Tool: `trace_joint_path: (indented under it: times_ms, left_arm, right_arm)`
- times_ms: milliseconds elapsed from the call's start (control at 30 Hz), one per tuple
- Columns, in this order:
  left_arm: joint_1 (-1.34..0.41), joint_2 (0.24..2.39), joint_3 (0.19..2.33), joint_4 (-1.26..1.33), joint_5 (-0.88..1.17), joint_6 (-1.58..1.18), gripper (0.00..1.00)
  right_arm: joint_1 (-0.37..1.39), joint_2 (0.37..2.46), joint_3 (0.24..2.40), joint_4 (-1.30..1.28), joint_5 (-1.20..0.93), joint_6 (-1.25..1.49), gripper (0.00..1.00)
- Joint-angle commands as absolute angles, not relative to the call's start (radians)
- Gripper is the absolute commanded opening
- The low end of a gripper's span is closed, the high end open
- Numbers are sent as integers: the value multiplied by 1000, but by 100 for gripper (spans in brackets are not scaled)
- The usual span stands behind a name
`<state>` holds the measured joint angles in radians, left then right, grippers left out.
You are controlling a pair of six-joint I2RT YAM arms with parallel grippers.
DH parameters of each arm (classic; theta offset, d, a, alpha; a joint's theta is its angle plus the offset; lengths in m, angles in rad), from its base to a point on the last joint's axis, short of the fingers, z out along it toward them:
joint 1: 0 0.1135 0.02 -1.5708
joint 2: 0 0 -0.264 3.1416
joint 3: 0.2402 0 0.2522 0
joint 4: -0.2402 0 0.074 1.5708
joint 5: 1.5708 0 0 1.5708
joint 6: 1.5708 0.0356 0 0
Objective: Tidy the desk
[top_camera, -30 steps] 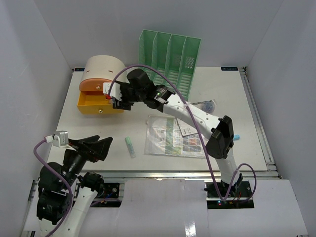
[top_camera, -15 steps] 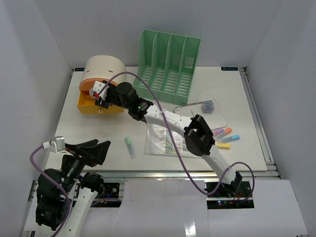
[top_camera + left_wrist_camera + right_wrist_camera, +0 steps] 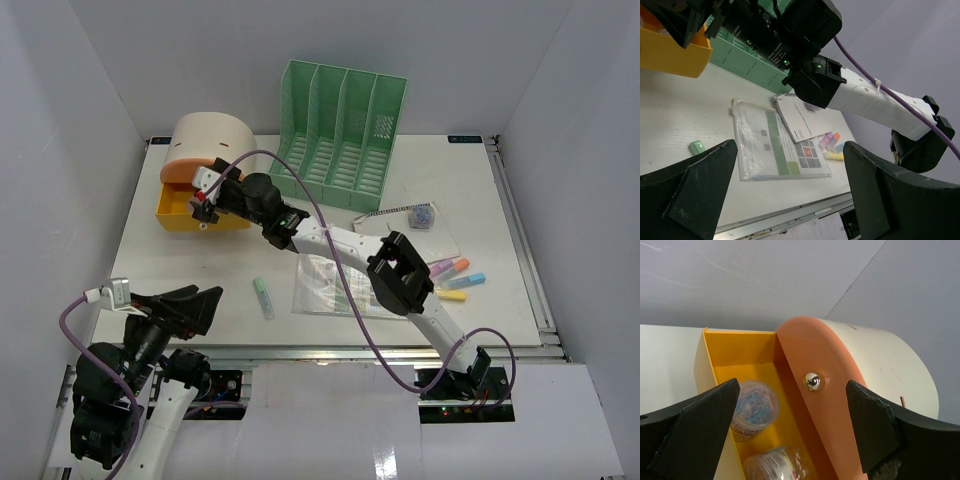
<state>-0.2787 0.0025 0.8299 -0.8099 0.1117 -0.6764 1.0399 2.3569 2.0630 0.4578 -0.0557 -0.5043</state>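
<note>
Over the drawer at 10 o'clock: right gripper (image 3: 204, 189) hangs above the pulled-out yellow drawer (image 3: 181, 216), fingers spread wide with nothing between them.
Right wrist view: both dark fingers frame the drawer (image 3: 746, 365); a jar of coloured paper clips (image 3: 752, 408) sits inside it, with a second clear jar (image 3: 776, 464) just beside that, toward 6 o'clock.
Drawer box: cream-and-orange rounded box (image 3: 207, 134) at 10 o'clock on the desk; its orange front carries a small silver knob (image 3: 813, 381).
Desk: white desk (image 3: 180, 268) fills the middle of the top view, running from the arm bases at 6 o'clock to the back wall at 12.
Left gripper: left gripper (image 3: 196, 299) is at 7 o'clock, raised off the near edge of the desk, jaws wide apart and holding nothing.
Left wrist view: left gripper's open fingers (image 3: 695, 195) frame the plastic sleeve (image 3: 775, 147).
File rack: green slotted file rack (image 3: 341, 122) stands upright at 12 o'clock, just right of the drawer box.
Plastic sleeve: clear sleeve with printed sheets (image 3: 322, 285) lies flat near the centre, partly under the right arm.
Green stick: small pale green stick (image 3: 263, 297) lies at 9 o'clock from the sleeve, apart from it.
Highlighters: loose coloured highlighters (image 3: 455, 279) lie at 4 o'clock.
Small bag: clear bag of bluish bits (image 3: 422, 215) lies at 2 o'clock.
</note>
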Motion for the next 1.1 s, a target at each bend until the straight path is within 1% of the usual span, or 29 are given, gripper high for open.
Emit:
trace_joint_path:
  times_ms: [0,133,267,300,433,467,533,567,633,733,767,900,1067]
  left_arm:
    - [-276,-16,830,-795,122,-687,98]
    - [-278,-6,825,-779,136,-674,98]
    - [-278,35,810,-753,172,-658,98]
    - [-278,40,802,-744,181,-657,98]
    - [-278,56,759,-683,220,-661,98]
    - [-278,59,742,-673,229,-663,98]
    - [-277,63,720,-652,239,-668,98]
    - [-277,63,711,-643,243,-669,98]
    - [-276,64,691,-628,251,-676,98]
    - [-277,67,665,-608,265,-685,98]
    - [-278,67,654,-604,273,-687,98]
    - [-278,84,641,-588,292,-693,98]
    - [-278,88,635,-588,302,-696,98]
  right_arm:
    - [1017,2185,2044,448,-71,-505,91]
    - [953,2061,2054,193,-147,-488,90]
    - [792,1948,1962,-87,-278,-442,90]
    - [760,1920,1916,-128,-284,-439,90]
    - [598,1723,1599,-208,-251,-398,90]
    - [547,1692,1493,-209,-202,-379,90]
    - [485,1626,1379,-217,-126,-340,90]
    - [450,1600,1358,-216,-99,-321,90]
    - [357,1546,1243,-211,-42,-231,90]
    - [257,1544,1188,-233,137,-79,90]
    - [233,1550,1181,-239,160,-46,90]
    - [159,1588,1156,-237,129,52,90]
    - [148,1656,1175,-234,61,103,90]
